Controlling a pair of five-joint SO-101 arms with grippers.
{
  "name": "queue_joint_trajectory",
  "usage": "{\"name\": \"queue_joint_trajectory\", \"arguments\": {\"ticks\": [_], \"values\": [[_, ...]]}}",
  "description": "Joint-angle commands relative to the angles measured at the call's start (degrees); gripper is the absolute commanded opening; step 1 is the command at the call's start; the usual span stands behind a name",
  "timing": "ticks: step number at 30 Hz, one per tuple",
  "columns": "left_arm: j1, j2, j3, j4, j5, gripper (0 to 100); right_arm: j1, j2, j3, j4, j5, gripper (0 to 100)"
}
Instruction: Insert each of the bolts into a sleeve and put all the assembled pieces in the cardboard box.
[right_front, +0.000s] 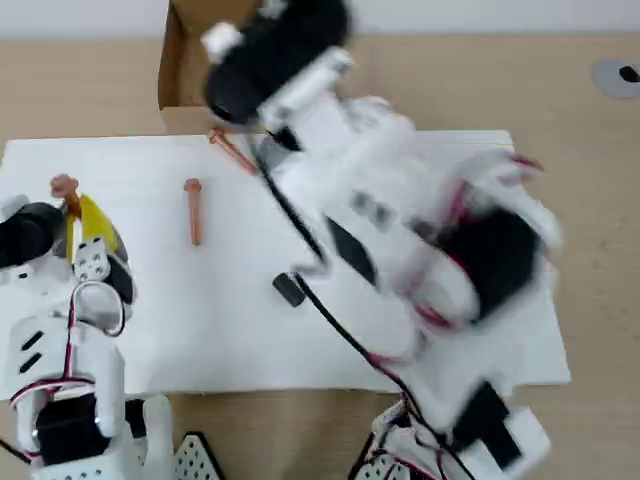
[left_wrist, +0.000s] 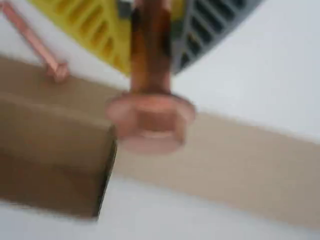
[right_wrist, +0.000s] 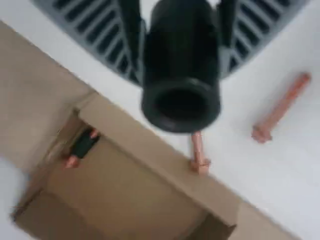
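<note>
High: left end effector (right_front: 72, 207) clamped on held bolt (right_front: 65, 187) at the white sheet's (right_front: 200, 330) left edge; loose bolt (right_front: 193, 212) and spare sleeve (right_front: 288, 289) lie on the sheet. Left wrist: cardboard box (left_wrist: 50, 150) beyond. Right wrist: right end effector (right_wrist: 180, 30) clamped on black sleeve (right_wrist: 181, 85) over the box rim; assembled piece (right_wrist: 82, 144) inside.

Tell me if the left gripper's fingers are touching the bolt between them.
Touching. The left wrist view shows the bolt with its shank pinched between the yellow and grey fingers of the left gripper.
</note>
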Motion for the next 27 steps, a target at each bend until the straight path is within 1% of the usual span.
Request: {"name": "queue_joint_trajectory", "arguments": {"ticks": [1, 3, 5, 7, 8, 10, 15, 17, 20, 23, 25, 27], "values": [[0.2, 0.3, 0.7, -6.4, 0.4, 1, 2.9, -9.6, 12.2, 0.9, -1.1, 1.0], [0.3, 0.3, 1.1, -7.9, 0.3, 1, 2.3, -15.2, 24.0, 0.8, -2.5, 1.0], [0.3, 0.3, 0.7, -8.4, 0.2, 1, 0.8, -21.0, 36.7, 0.0, -8.4, 1.0], [0.4, 0.3, 0.5, -8.6, 0.2, 1, 0.3, -27.1, 50.0, -4.4, -14.5, 1.0], [1.1, 0.3, 0.4, -9.2, 0.2, 1, 0.3, -30.5, 56.1, -8.0, -15.5, 1.0], [3.1, 0.4, 0.0, -10.1, 0.1, 1, 0.3, -37.7, 68.8, -18.3, -15.6, 1.0], [10.8, 0.4, -2.5, -9.8, -0.5, 1, 0.3, -53.7, 99.8, -50.2, -15.5, 1.0], [13.4, 0.4, -3.3, -9.8, -2.4, 1, 0.3, -57.7, 109.7, -61.5, -15.5, 0.9], [16.2, 0.4, -4.5, -9.6, -4.0, 1, -0.8, -61.1, 120.7, -76.9, -14.2, 0.9], [18.7, 0.2, -6.9, -9.6, -3.6, 0, -4.1, -61.8, 128.2, -88.9, -14.0, 0.9], [21.5, -0.7, -11.3, -9.1, -1.1, 0, -7.3, -61.8, 131.8, -94.2, -13.5, 0.9], [25.0, -1.4, -17.4, -7.1, -0.9, 0, -10.3, -61.8, 134.7, -97.7, -10.7, 0.9]]}}
